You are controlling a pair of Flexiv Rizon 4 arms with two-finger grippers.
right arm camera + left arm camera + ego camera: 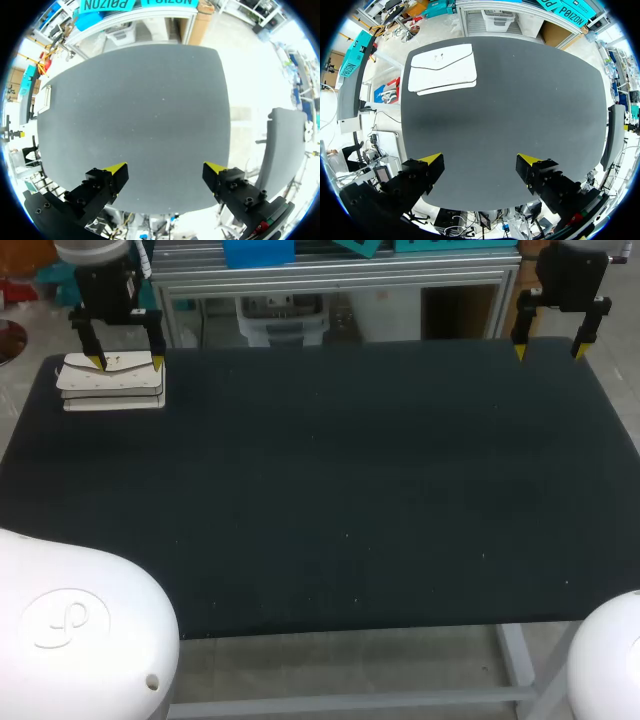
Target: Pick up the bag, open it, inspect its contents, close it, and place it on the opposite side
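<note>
Surface: dark matte table [350, 490] seen from above; it carries only the one task thing.
Bag: white flat bag [112, 385] with a flap, lying flat at about 10 o'clock on the table, close to the far left corner. The flap looks folded down, so I judge it closed.
Left gripper: left gripper [126, 361] hangs at 10 o'clock. From the head camera its yellow tips line up with the bag's far edge.
Left wrist check: the same left gripper [481, 160] has its fingers spread wide with only bare table between them. The bag [442, 67] lies well ahead of them and untouched, so the arm appears to be high above it.
Right gripper: right gripper [548, 350] hangs at about 2 o'clock over the far right corner, well apart from the bag.
Right wrist check: its fingers [116, 172] stand wide apart and hold nothing.
Done so far: nothing that shows. The bag is not lifted, not opened and not moved across.
Left to do: the whole task, by my reading. Grasp and lift the bag, open the flap, look inside, shut it, then set it down toward 2 or 3 o'clock.
Step in hand: probably the left arm's descent onto the bag.
</note>
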